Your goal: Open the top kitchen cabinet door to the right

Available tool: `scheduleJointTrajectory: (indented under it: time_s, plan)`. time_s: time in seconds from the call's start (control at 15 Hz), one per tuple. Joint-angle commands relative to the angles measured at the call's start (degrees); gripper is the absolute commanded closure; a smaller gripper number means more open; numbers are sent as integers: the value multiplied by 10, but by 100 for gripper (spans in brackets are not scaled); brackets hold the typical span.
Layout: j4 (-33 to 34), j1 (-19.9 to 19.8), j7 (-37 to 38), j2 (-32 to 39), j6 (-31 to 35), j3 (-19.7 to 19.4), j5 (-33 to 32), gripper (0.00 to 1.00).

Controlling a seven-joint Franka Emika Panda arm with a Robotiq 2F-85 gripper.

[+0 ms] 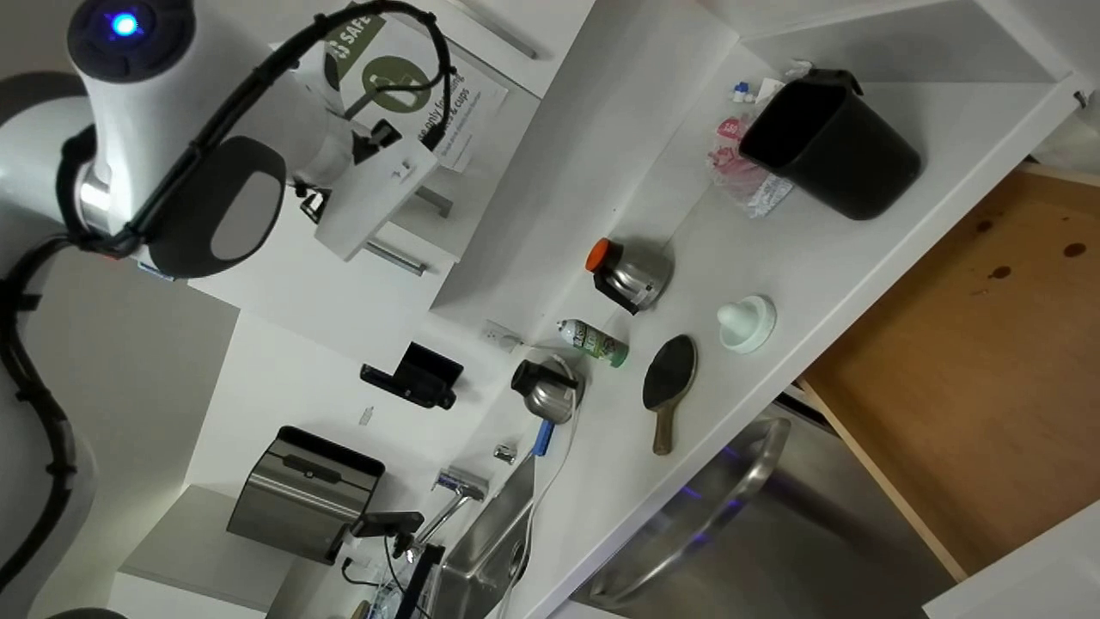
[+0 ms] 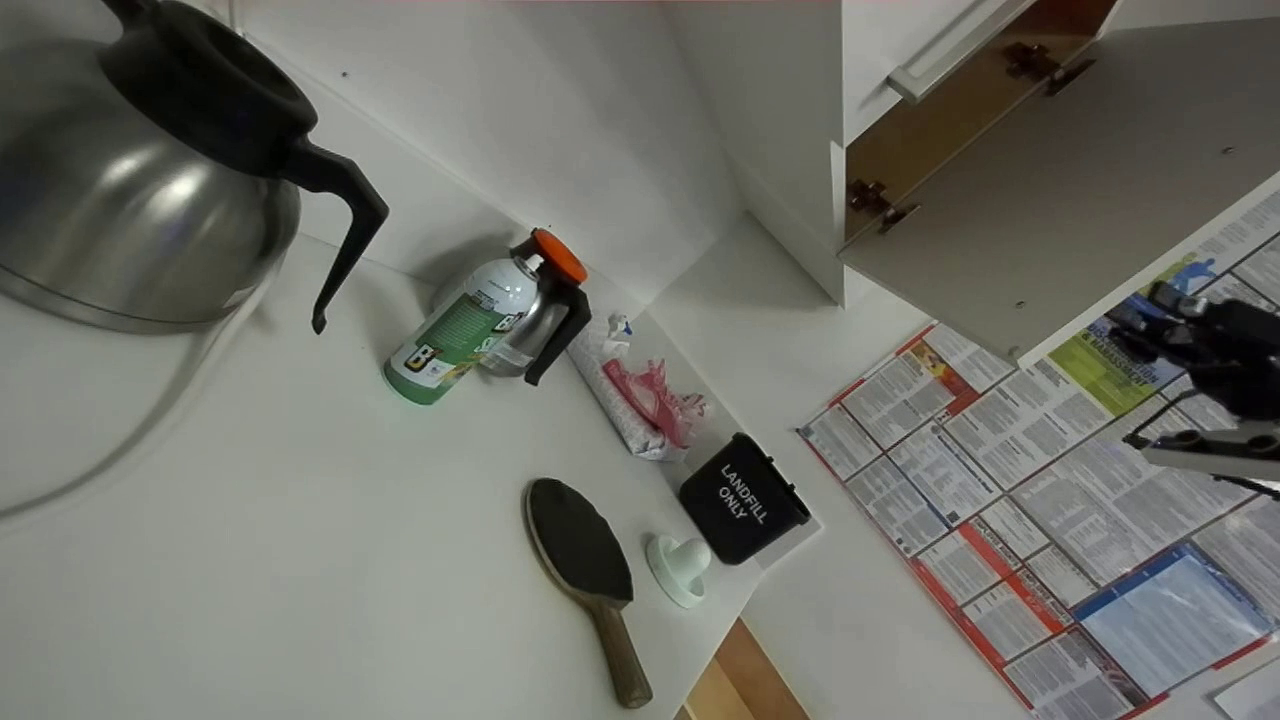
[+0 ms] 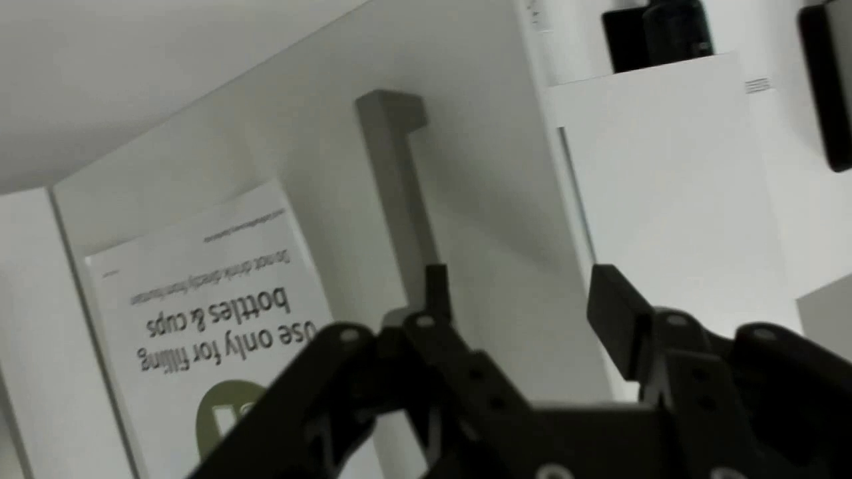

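Aslant through both exterior views runs a white desk (image 2: 350,560), carrying among other things a steel carafe (image 2: 150,180), a spray can (image 2: 460,330), a dark-faced paddle (image 2: 580,540) and a black bin (image 2: 745,500). Above it, next to a plain door (image 2: 885,50), hangs the cabinet door (image 2: 1050,180) the task names, standing out from its hinges (image 2: 1040,65) so that a brown cupboard interior (image 2: 940,120) shows. I read the step in hand as the swing itself: begun, but by my judgement not finished. The hand (image 3: 522,293) is on the poster side, its two fingers (image 3: 619,326) apart, with nothing clamped between them that I can make out; in the wrist view one finger overlaps the slim handle (image 3: 399,199), and whether it touches I cannot tell. Next, I think, a finger must bear on the handle or get behind the free edge (image 2: 1150,270) and carry the door farther right, following the hinge's arc. Its outer face, with the poster (image 3: 219,299), is turned toward the wrist camera; its free edge points away from the cupboard. Handle and free edge run roughly parallel to the hinge line, which I take for the long axis, upright in the room though slanted in these tilted views.
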Motion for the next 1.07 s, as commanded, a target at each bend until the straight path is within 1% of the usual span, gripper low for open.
scheduleJointTrajectory:
  time_s: [0.0, 0.07, 0.13, 0.27, 0.47, 0.73, 0.8, 0.87, 0.93, 1.0]
  plan:
    - [24, -39, 71, 12, -144, -11, -3, 11]
    - [25, -52, 88, 10, -149, -5, -15, 5]
    - [25, -63, 100, 8, -147, 0, -25, 0]
    - [20, -80, 105, -4, -90, 19, -56, 0]
    - [1, -92, 91, -24, 33, 45, -75, 0]
    - [-20, -90, 98, -41, 210, 79, -109, 0]
    - [-75, -110, 143, -121, 266, 133, -149, 0]
    - [-92, -110, 159, -135, 314, 149, -173, 0]
    - [-114, -117, 187, -157, 363, 173, -201, 0]
    - [-131, -103, 227, -181, 405, 175, -247, 0]
